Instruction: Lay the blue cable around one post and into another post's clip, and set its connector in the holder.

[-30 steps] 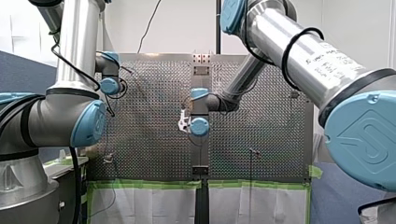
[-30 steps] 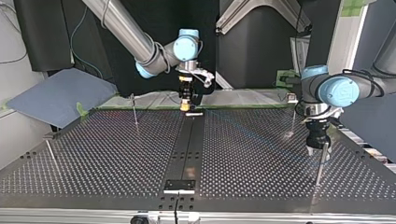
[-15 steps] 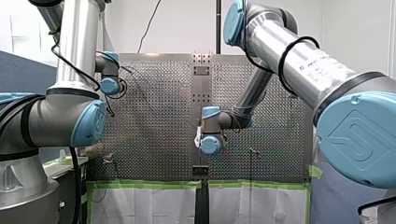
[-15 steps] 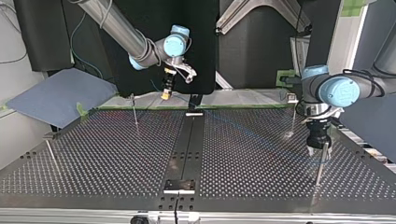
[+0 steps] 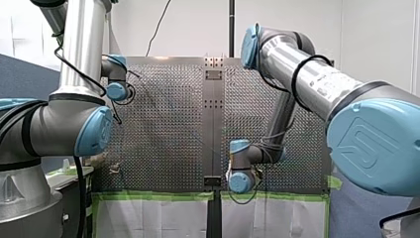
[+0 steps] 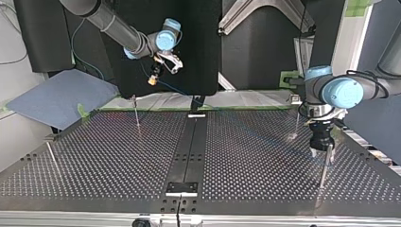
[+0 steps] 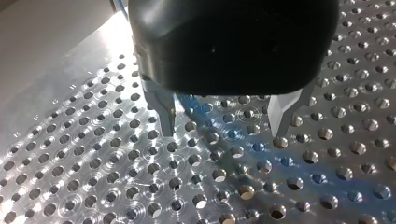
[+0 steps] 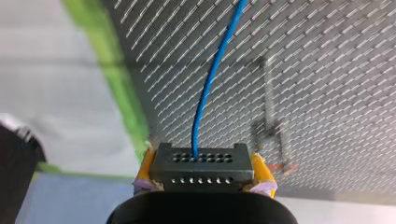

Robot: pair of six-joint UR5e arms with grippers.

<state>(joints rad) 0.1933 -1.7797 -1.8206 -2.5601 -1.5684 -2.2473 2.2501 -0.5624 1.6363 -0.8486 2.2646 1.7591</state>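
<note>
My right gripper (image 8: 204, 169) is shut on a dark connector block (image 8: 201, 161), yellow pads on both its sides. The blue cable (image 8: 210, 79) leaves the block and runs ahead over the perforated plate. In the top view this gripper (image 6: 152, 81) hangs above the plate's far edge, left of the centre strip, and the cable (image 6: 177, 91) trails down to the right. My left gripper (image 6: 323, 150) stands open low over the plate at the right, by a thin post (image 6: 322, 172). Its metal fingers (image 7: 166, 112) are apart, with a faint blue streak on the plate between them.
More thin posts stand at the top view's far left (image 6: 136, 112), near left (image 6: 51, 158) and far right (image 6: 296, 118). A dark centre strip carries a small block at its far end (image 6: 196, 115) and one at its near end (image 6: 181, 188). Green tape (image 5: 158, 196) edges the plate.
My right arm has lifted the connector from the far end of the centre strip and carried it up and to the top view's left. My left arm has stayed still.
</note>
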